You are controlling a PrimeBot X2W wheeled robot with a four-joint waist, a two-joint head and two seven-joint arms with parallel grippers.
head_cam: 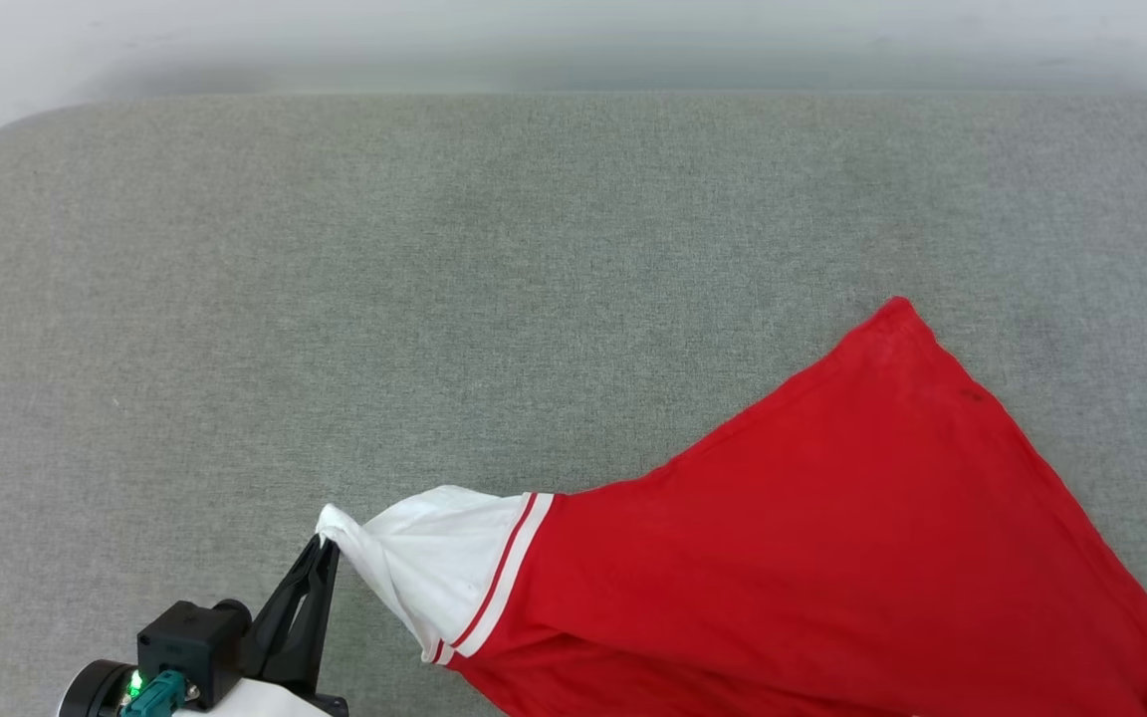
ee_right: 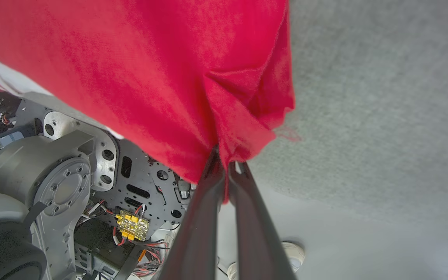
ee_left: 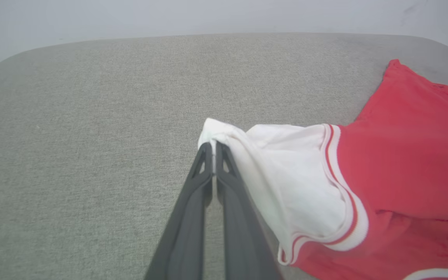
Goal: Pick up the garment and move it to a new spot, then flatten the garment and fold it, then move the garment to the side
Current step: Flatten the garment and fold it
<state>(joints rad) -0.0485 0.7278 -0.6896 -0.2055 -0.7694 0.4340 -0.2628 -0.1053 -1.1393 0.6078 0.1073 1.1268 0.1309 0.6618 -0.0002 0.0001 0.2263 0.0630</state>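
The garment [head_cam: 832, 518] is a red shirt with a white, stripe-trimmed sleeve, spread over the lower right of the grey table [head_cam: 434, 279]. My left gripper [head_cam: 320, 546] is shut on the tip of the white sleeve [ee_left: 286, 171], which it holds stretched to the left; the left wrist view shows its closed fingers [ee_left: 213, 149] pinching the fabric. In the right wrist view my right gripper [ee_right: 226, 163] is shut on a bunched red corner of the garment [ee_right: 169, 70], which drapes over the table's front edge.
The padded grey table runs wide to the left and back, with a pale wall behind it. Below the edge, the right wrist view shows the robot's metal base [ee_right: 68, 182] with wiring and pale floor [ee_right: 364, 249].
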